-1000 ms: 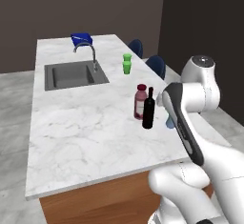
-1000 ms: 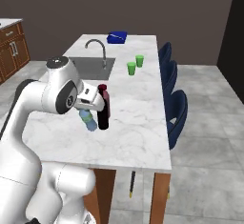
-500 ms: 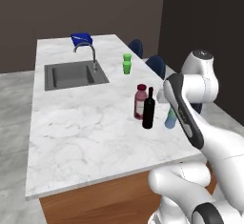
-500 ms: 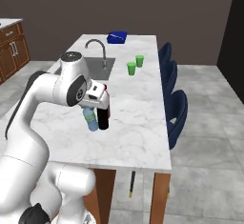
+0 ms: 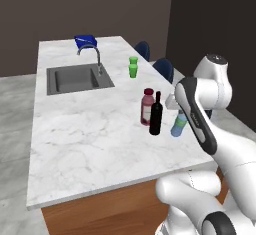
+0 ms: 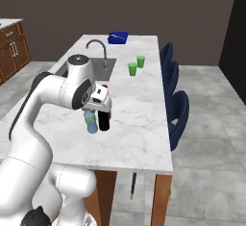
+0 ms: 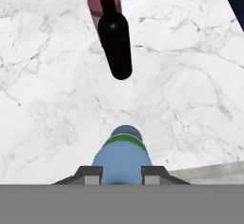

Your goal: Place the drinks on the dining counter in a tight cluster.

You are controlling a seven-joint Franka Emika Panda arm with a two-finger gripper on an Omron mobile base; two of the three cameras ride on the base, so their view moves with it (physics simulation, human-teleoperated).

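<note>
While the pincer (image 7: 121,172) stayed clamped on the water bottle (image 7: 122,154), it stood near the wine bottle (image 5: 156,114) on the surface (image 5: 85,134).

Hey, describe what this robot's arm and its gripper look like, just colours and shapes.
The arm is glossy white, built of rounded, bulbous segments with dark grey bands and caps at the joints. A black stripe runs along the forearm in the left base view. The gripper has two small, dark grey, square-ended finger tips. No cables visible.

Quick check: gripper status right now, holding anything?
Gripper: shut on the blue water bottle, with one finger on each side of it, beside the wine bottle on the dining counter.
</note>
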